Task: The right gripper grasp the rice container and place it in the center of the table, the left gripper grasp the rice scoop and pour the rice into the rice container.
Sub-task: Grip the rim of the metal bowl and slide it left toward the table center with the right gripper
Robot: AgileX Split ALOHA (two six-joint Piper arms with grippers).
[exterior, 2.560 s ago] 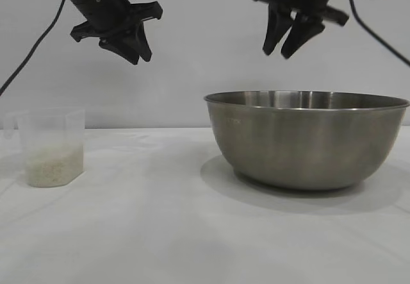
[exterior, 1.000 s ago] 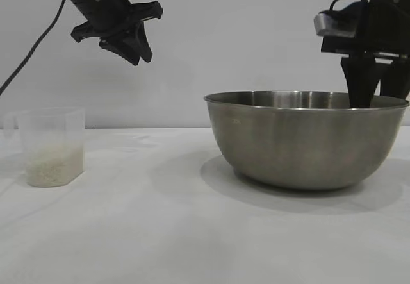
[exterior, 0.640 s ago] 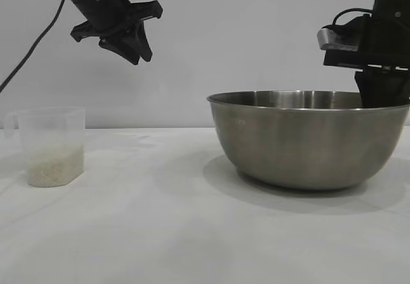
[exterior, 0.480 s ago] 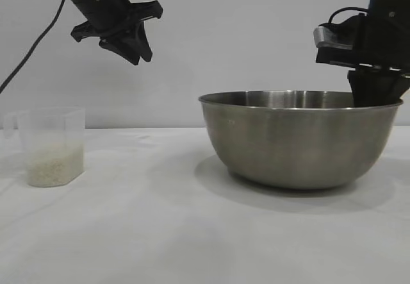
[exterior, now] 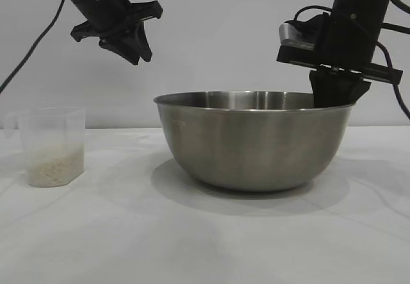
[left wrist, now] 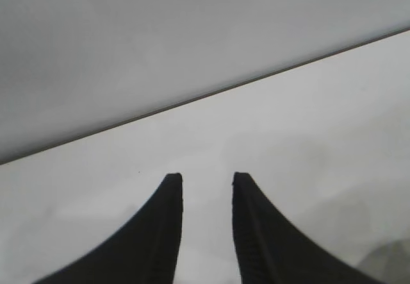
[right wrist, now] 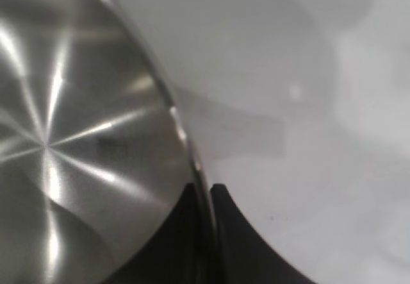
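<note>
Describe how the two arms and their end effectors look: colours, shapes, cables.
Both arms are matt black. The left end effector is a claw with tapering, pointed fingers; a thin black cable trails from its arm. The right end effector is alike, with a boxy black body, a small grey block on its side and looping black cables.

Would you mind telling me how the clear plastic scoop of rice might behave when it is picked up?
The rice scoop looks thin and light, so it would probably slide if nudged. Rice fills only its lower part, which should steady it; tilting would likely spill grains, since the top is open.
</note>
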